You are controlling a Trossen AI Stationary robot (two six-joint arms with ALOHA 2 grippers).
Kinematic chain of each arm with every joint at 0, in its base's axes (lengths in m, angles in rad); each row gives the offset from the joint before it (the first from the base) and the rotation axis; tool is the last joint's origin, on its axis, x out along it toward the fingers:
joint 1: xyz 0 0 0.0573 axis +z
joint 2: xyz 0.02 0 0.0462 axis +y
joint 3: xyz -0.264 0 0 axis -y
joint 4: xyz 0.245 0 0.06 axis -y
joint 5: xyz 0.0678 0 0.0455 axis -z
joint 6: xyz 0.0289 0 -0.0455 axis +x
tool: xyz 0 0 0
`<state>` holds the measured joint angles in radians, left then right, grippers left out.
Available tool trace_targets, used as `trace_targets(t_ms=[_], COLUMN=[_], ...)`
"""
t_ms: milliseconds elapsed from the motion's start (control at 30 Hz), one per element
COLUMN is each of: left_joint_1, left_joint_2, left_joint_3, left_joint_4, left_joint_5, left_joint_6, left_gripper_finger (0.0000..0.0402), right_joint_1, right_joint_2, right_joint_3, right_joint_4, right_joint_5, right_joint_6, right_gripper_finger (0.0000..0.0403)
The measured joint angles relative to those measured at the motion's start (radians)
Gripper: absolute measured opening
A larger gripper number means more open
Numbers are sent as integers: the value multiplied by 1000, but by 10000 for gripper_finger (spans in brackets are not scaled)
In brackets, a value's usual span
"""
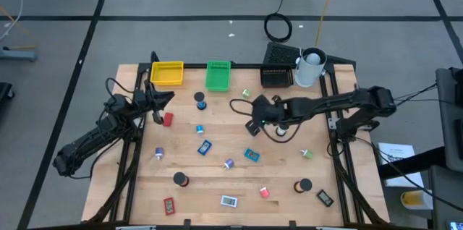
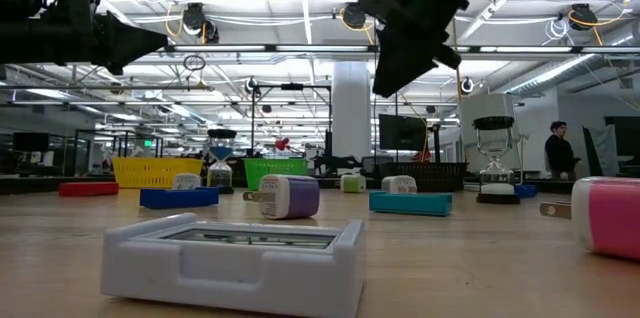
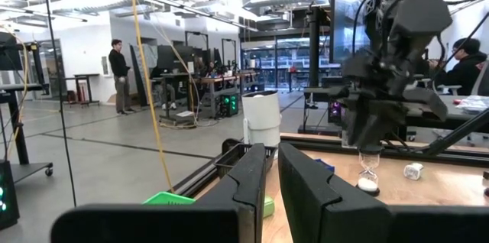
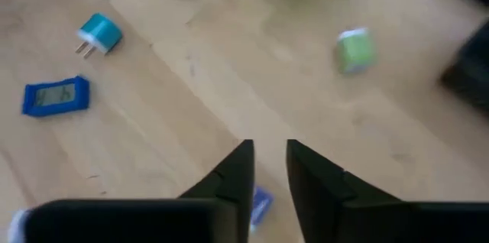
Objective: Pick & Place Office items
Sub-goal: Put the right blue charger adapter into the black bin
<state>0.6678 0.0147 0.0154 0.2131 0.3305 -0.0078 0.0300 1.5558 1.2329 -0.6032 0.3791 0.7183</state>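
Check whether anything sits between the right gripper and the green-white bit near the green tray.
Nothing visible does. Bare table wood runs from the right gripper to the green-white bit. A small blue piece lies under that gripper, off that line. The left gripper waits by the yellow tray.

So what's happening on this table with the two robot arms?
Small office items lie scattered over a wooden table, with a yellow tray and a green tray along the far edge. The right gripper reaches over the table's middle, holding nothing, its fingers slightly apart. The left gripper waits near the yellow tray, empty.
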Motion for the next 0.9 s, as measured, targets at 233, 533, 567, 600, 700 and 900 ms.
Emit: trace_targets(t_ms=[233,533,567,600,700,900], left_joint_1=[0,0,0,0,0,0], left_joint_2=[0,0,0,0,0,0], left_joint_3=[0,0,0,0,0,0], left_joint_4=[0,1,0,0,0,0], left_joint_5=[0,0,0,0,0,0], left_joint_6=[0,0,0,0,0,0], left_gripper_finger=[47,47,47,47,47,47], right_joint_1=[-18,-9,-13,-17,-26,-31], right_joint_2=[75,187,197,207,226,231], right_joint_3=[11,12,12,12,12,12], right_joint_4=[-30,-64,-71,-76,-76,-54], right_joint_5=[-150,-204,-202,-202,-200,-201], right_joint_6=[30,30,30,30,30,28], right_gripper_finger=[158,207,207,208,208,208])
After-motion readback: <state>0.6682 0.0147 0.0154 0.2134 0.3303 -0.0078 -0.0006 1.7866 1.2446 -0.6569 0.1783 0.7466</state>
